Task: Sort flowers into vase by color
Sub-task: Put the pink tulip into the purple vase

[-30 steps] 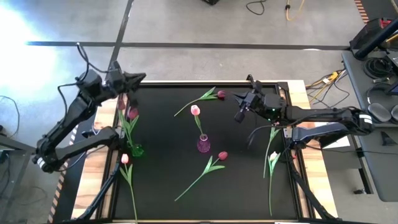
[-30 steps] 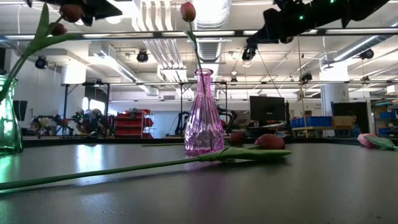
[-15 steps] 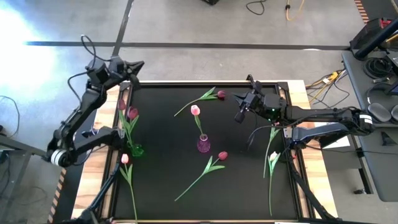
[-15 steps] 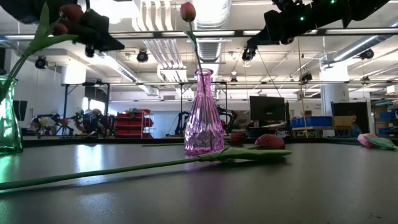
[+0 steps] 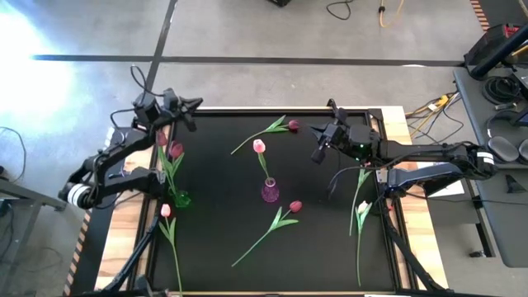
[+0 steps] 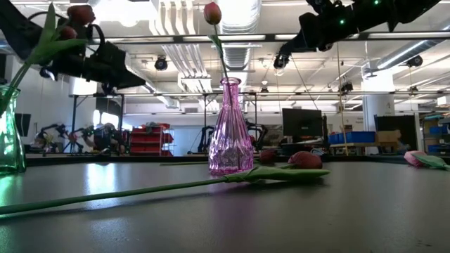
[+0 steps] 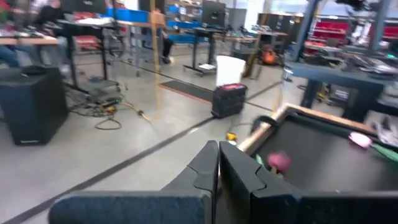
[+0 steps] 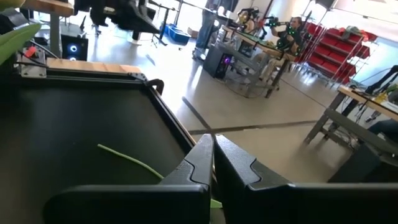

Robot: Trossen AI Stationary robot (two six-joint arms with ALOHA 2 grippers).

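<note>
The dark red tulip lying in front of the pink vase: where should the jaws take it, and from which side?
Grip the dark red tulip on its thin green stem, just below the leaves, coming straight down from above. It lies flat and diagonal on the table, so the jaws should close across the stem.

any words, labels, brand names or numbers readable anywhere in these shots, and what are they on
None can be read.
The pink vase, the green vase and the black table top carry no visible print.
Anything on the monitors, bins and shelves in the room behind is too small or blurred to read.
</note>
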